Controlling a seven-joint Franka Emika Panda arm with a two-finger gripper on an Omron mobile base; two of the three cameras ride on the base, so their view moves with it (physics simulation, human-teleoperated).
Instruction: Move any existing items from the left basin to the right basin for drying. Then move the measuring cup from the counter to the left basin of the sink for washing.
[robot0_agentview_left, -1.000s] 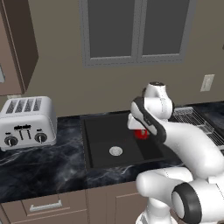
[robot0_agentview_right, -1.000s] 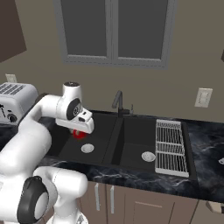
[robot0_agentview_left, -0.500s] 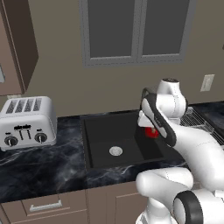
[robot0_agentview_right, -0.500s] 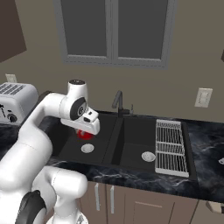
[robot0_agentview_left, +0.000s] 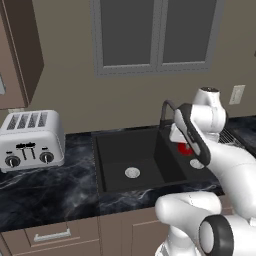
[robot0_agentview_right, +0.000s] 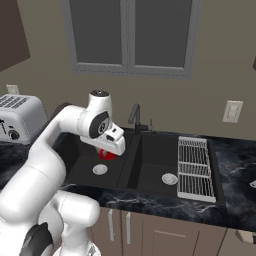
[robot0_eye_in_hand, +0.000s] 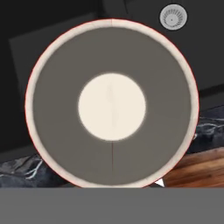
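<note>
1. My fingers (robot0_agentview_right: 106, 150) are clamped shut on the mug (robot0_agentview_right: 107, 153), which hangs under my hand with its white inside facing the hand camera.
2. A second ago I held it over the middle of the left basin (robot0_agentview_left: 120, 155); since then I have swung it right, and it now sits above that basin's right edge, close to the divider.
3. So the mug is off the basin floor and in transit. I judge the first half of the task well along, with only the crossing and the set-down in the right basin (robot0_agentview_right: 155, 165) left.
4. The measuring cup's turn comes after that.
5. The sink is matte black, each basin with a round silver drain, and the faucet (robot0_agentview_right: 135, 117) stands at the far side.
6. The counter (robot0_agentview_left: 45, 190) is glossy black marble. A toaster (robot0_agentview_left: 31, 137) stands far left, a wire rack (robot0_agentview_right: 196, 167) lies over the right side of the sink, and a window (robot0_agentview_right: 132, 35) is behind.
</note>
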